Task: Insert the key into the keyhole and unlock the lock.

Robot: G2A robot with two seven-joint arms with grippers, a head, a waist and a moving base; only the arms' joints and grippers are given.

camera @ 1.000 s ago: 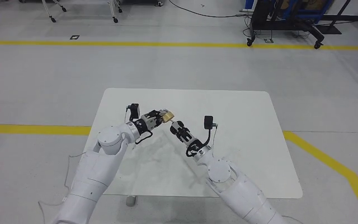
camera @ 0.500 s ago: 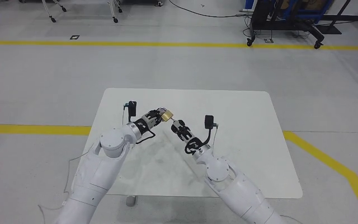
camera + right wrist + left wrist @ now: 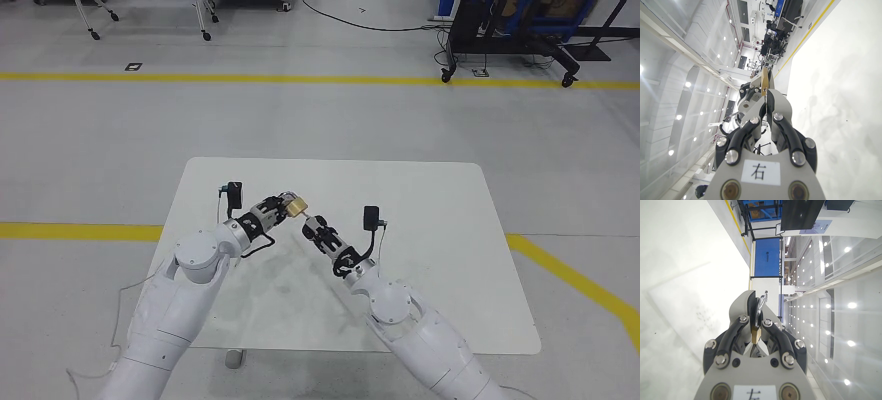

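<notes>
Top view: left claw (image 3: pixel 284 206) clamped on the brass lock (image 3: pixel 297 207), held above the surface (image 3: pixel 430 200). Right claw (image 3: pixel 311 226) just beside it, pinching the key (image 3: pixel 765 107). Key tip meets the lock's end; insertion unclear.

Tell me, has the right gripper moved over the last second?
No, not noticeably: measured against the table's far edge, the right gripper has stayed essentially still, beside the lock.

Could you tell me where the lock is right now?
In the top view the lock is held in the left gripper above the table, with the key in the right gripper just beside it.
</notes>
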